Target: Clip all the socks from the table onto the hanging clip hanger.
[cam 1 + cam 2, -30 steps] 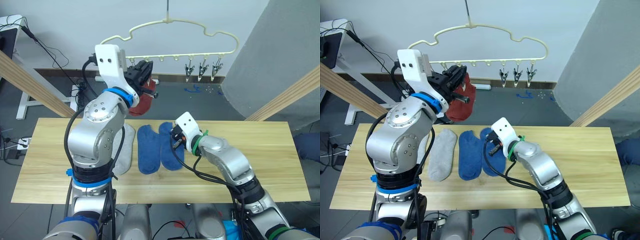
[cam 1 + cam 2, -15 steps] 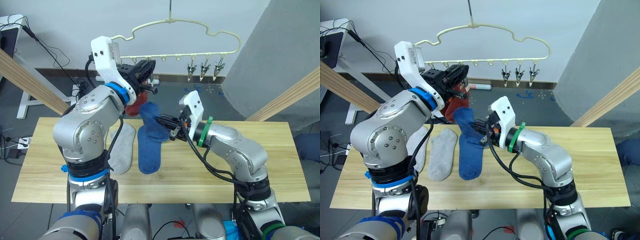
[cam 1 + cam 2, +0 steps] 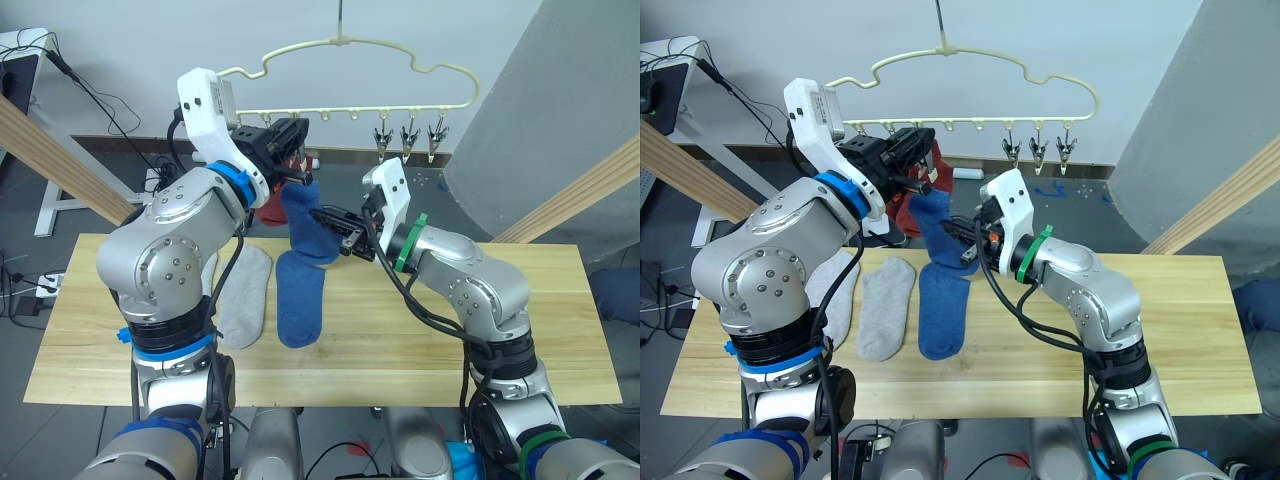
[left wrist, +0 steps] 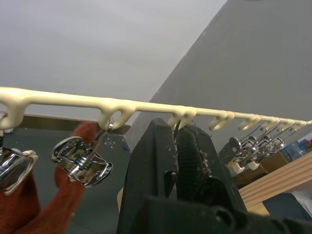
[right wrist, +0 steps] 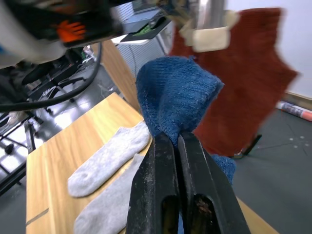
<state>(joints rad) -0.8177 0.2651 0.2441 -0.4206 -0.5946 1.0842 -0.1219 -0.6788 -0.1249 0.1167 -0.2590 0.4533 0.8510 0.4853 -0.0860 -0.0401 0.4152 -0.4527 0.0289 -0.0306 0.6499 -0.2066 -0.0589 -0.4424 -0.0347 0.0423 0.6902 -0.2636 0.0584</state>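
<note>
The right gripper [image 3: 335, 222] has its fingers clamped on a blue sock [image 3: 308, 232], held up off the counter [image 3: 520, 330] just below the clip hanger [image 3: 350, 75], its top close to the left gripper [image 3: 295, 155]. The left gripper's fingers are closed on a metal clip that hangs from one of the hooks of the hanger's bar, squeezing it. A rust red sock [image 5: 243, 83] hangs from a clip behind the blue one. On the counter, a second blue sock [image 3: 298, 305] lies flat, with two light grey socks [image 3: 245, 308] at its 9 o'clock. Three bare clips [image 3: 407, 140] hang at the hanger's 3 o'clock end.
</note>
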